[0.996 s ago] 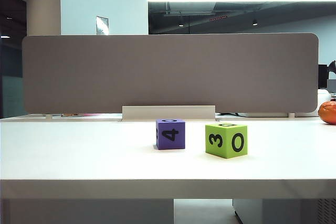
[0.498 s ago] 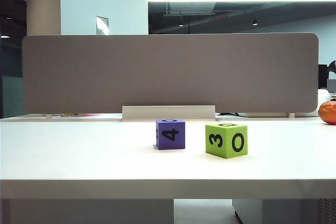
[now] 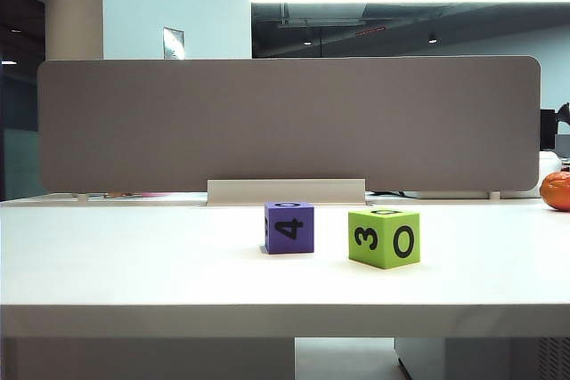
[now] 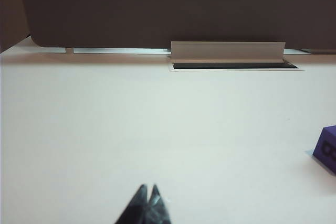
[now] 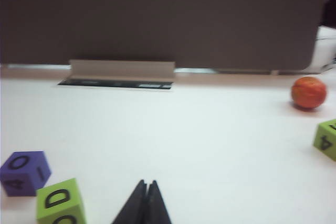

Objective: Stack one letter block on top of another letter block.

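**Both blocks untouched; the right tool sits nearer the green one**

The lime-green letter block (image 3: 384, 238) and the purple letter block (image 3: 289, 227) stand apart on the white table (image 3: 134, 264), the green one nearer the front edge. Neither arm shows in the exterior view.

In the right wrist view, the right tool (image 5: 143, 203) has its fingers pressed together and holds nothing. The green block (image 5: 59, 202) lies just off to one side of its tip, with the purple block (image 5: 23, 172) a little beyond it on that same side. The left tool (image 4: 148, 203) is likewise pressed together and empty; only a corner of the purple block (image 4: 326, 148) shows to it, well off to the side.

By that, the right arm looks better placed for the pick. A cube has no long axis to favour.

Set against the earlier exterior frames, nothing differs: both blocks sit exactly where they were.
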